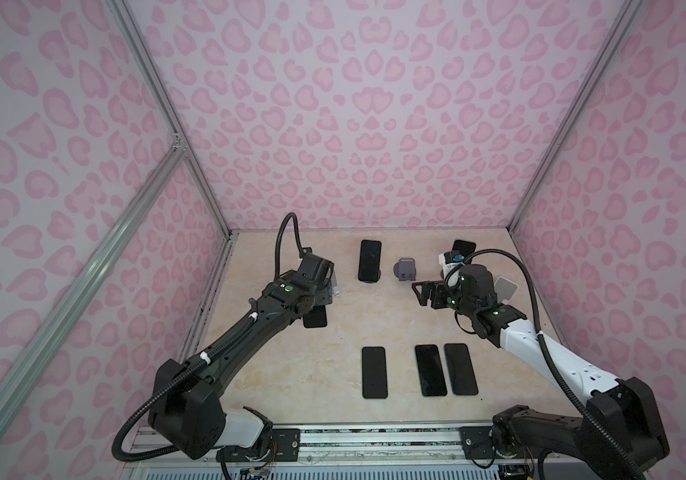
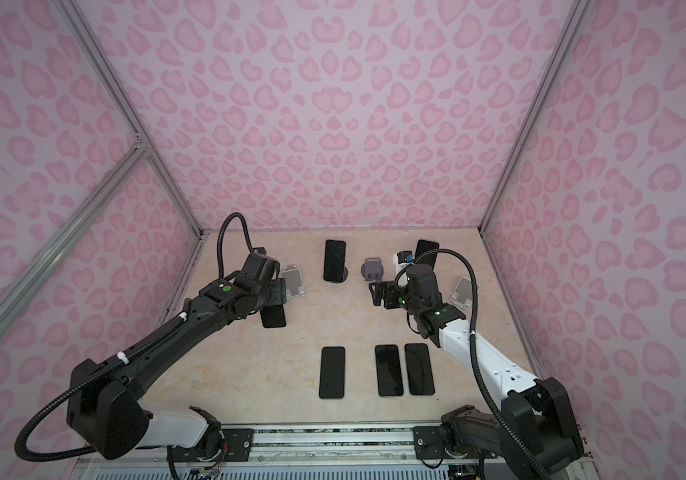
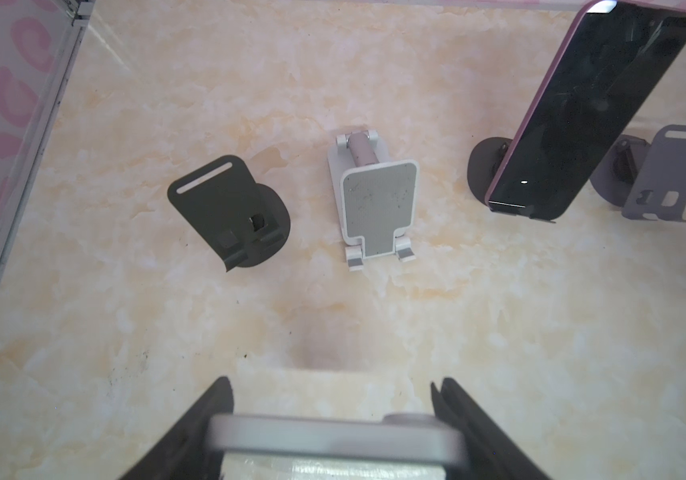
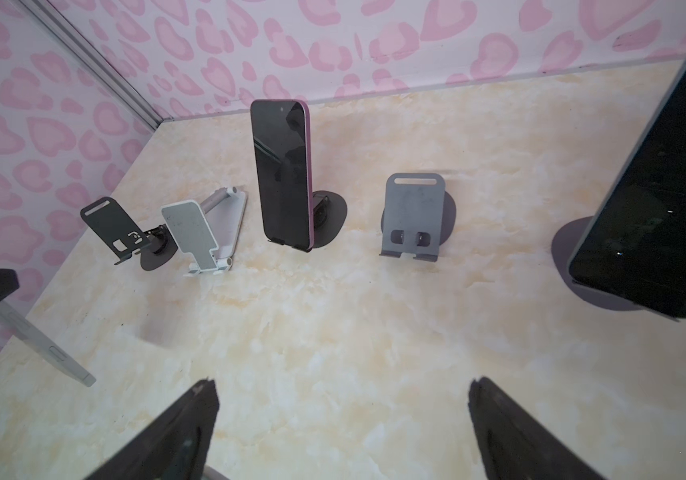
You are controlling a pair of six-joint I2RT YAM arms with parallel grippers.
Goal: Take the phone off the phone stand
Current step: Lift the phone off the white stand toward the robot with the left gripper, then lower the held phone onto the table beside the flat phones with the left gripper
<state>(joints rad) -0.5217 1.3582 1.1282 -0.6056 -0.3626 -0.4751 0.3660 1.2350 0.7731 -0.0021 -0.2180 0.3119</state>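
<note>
While the left arm's fingers clamp a phone, the right arm's fingers hover spread apart.

**Robot test cell, a lab-style booth.**
An aluminium frame carries pink-patterned wall panels around a marble-look tabletop. A left arm and a right arm are mounted on a metal rail along its near edge, and several phones and stands sit on it.
</note>
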